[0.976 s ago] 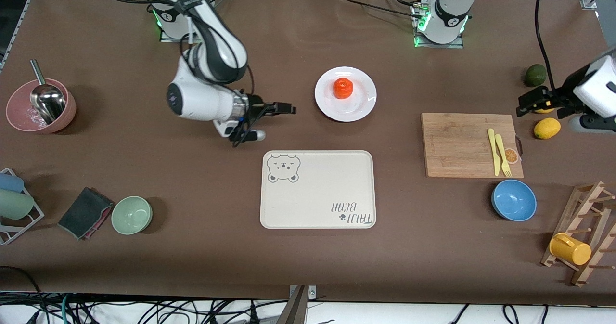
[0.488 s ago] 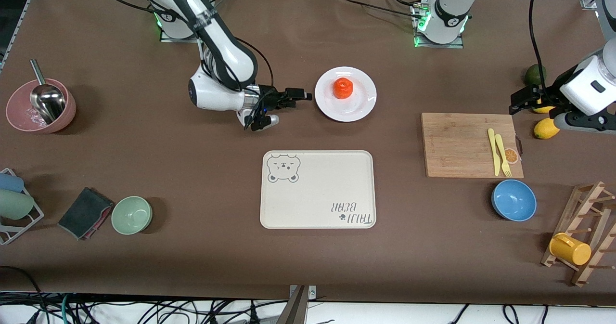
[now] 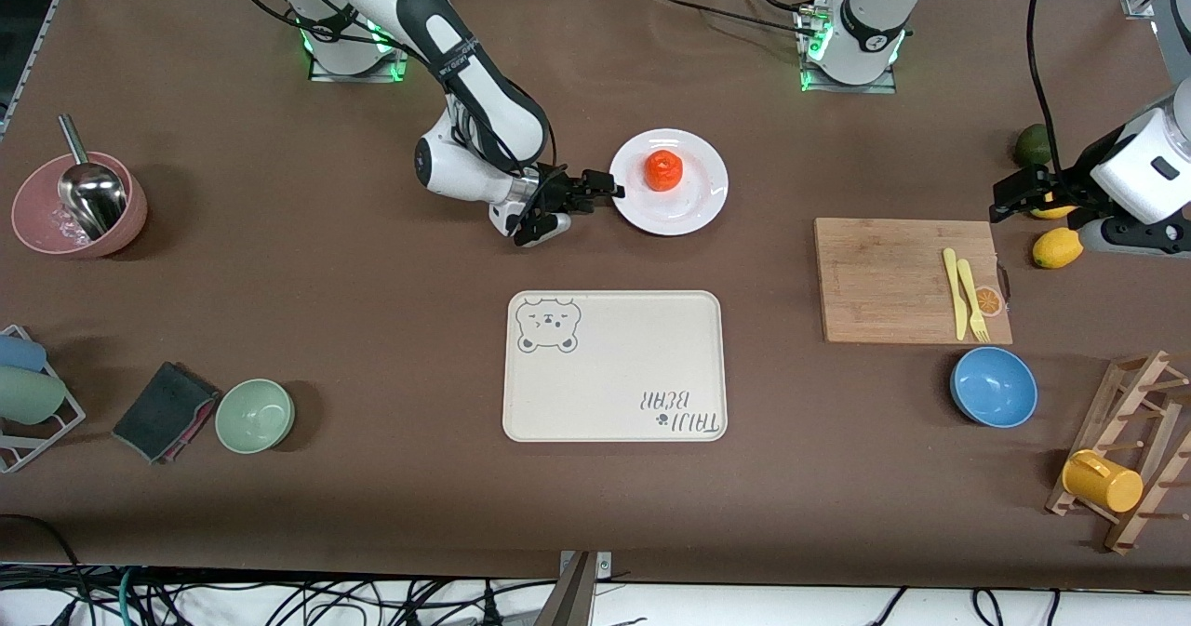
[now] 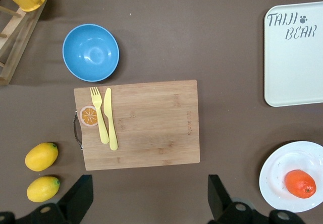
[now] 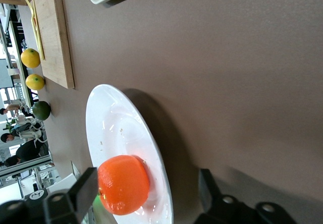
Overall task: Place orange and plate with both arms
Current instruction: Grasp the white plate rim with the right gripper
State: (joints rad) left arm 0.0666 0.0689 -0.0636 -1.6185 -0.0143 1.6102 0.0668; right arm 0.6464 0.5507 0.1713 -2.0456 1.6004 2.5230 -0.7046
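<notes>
The orange (image 3: 663, 169) sits on the white plate (image 3: 694, 204) in the middle of the table, between the two bases. My right gripper (image 3: 609, 185) is low at the plate's rim on the side toward the right arm's end, open. In the right wrist view the rim (image 5: 108, 118) and the orange (image 5: 123, 183) lie between its spread fingers (image 5: 85, 189), nothing gripped. My left gripper (image 3: 1010, 196) is open and empty, up over the table at the left arm's end beside the lemons. Its wrist view shows the plate (image 4: 282, 173) and orange (image 4: 300, 183) off to one side.
A cream bear tray (image 3: 614, 366) lies nearer the camera than the plate. A cutting board (image 3: 884, 277) with a yellow fork and knife, two lemons (image 3: 1057, 247), a green fruit (image 3: 1033, 145) and a blue bowl (image 3: 993, 386) are toward the left arm's end.
My right gripper has moved across the table toward the plate and now reaches its rim. My left gripper has shifted only slightly near the lemons.
</notes>
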